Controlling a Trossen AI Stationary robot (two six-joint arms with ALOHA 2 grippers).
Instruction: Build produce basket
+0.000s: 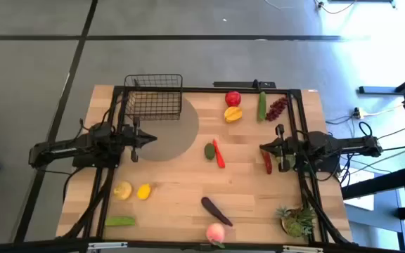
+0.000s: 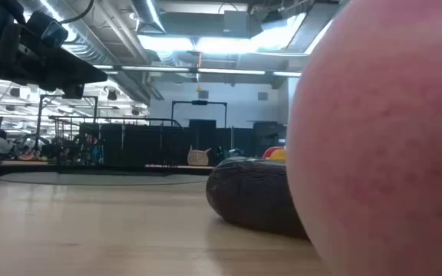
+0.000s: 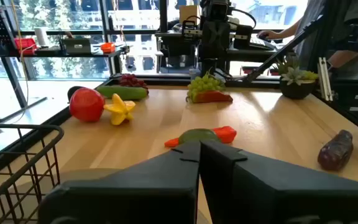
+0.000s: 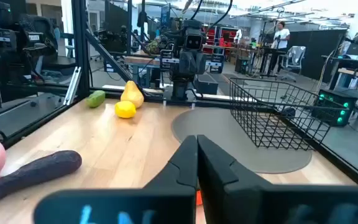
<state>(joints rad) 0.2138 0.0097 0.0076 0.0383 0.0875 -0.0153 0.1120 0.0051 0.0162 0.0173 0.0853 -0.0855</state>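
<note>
I am holding the left gripper [image 1: 151, 138] and right gripper [image 1: 262, 148] clenched on nothing at opposite counter [image 1: 167, 193] edges (clear of everything), leaving scattered toy produce [image 1: 233, 98] outside the empty black wire-mesh basket [image 1: 153, 97] at the far-left corner.

A light wooden table [image 1: 188, 190] carries a grey round mat [image 1: 178, 137] on its far left part; a spiky green potted plant [image 1: 295, 221] stands at the near right corner; beyond, a grey floor [image 1: 188, 42] crossed by dark lines; a person [image 4: 282, 38] stands far off in the room.
</note>
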